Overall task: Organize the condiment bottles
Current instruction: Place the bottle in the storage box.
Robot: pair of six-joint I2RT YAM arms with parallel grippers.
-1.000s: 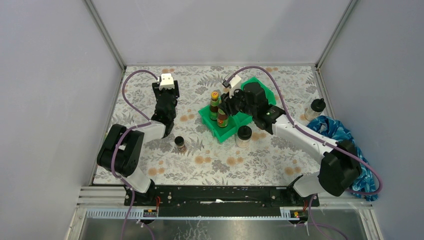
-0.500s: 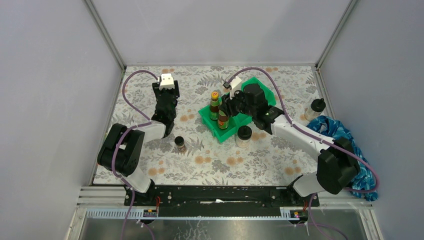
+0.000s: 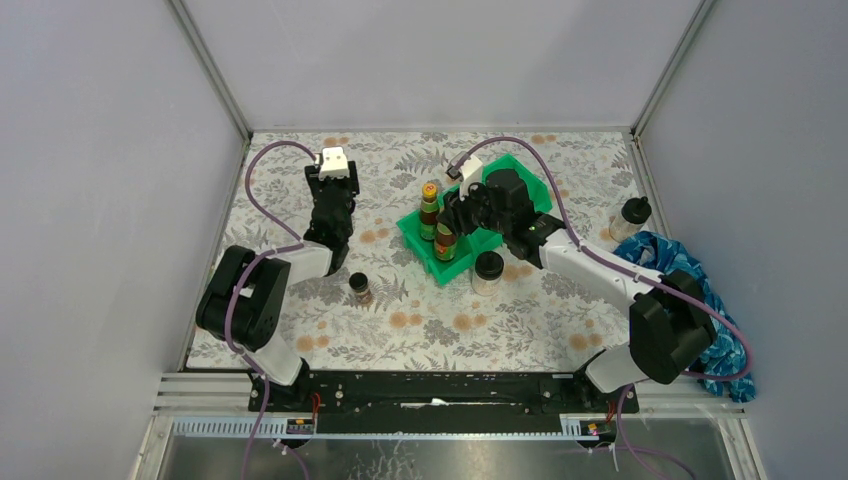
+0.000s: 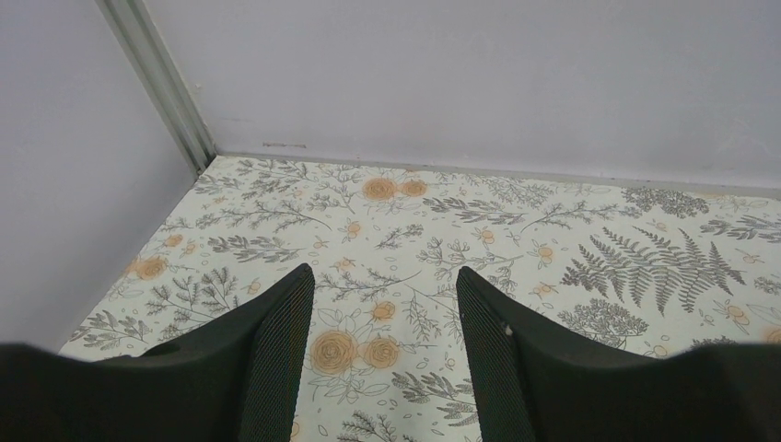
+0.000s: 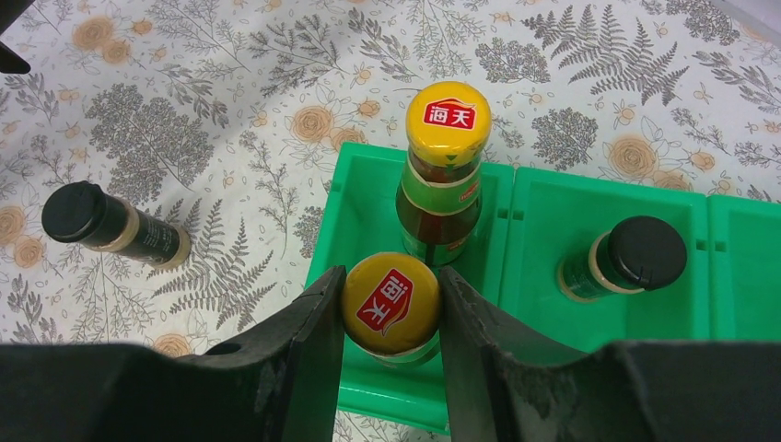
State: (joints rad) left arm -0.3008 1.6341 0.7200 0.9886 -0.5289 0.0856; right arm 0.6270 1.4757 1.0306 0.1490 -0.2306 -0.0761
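A green plastic bin [image 3: 418, 228] divided into compartments sits askew near the middle of the table, on a cloth [image 3: 400, 320] printed with grey ferns and orange roses. At the right edge lies a crumpled blue rag [image 3: 668, 258], beside the plain grey walls [image 3: 430, 60].

I am looking at the bright green bin [image 5: 553, 207]. Inside the bin, the near bottle [image 5: 390, 304] and the far bottle [image 5: 448, 124] are showing yellow caps with red marks, a jar [image 5: 635, 258] a black cap. Around the bin, the cream tablecloth [image 5: 230, 120] is showing grey ferns and orange roses.
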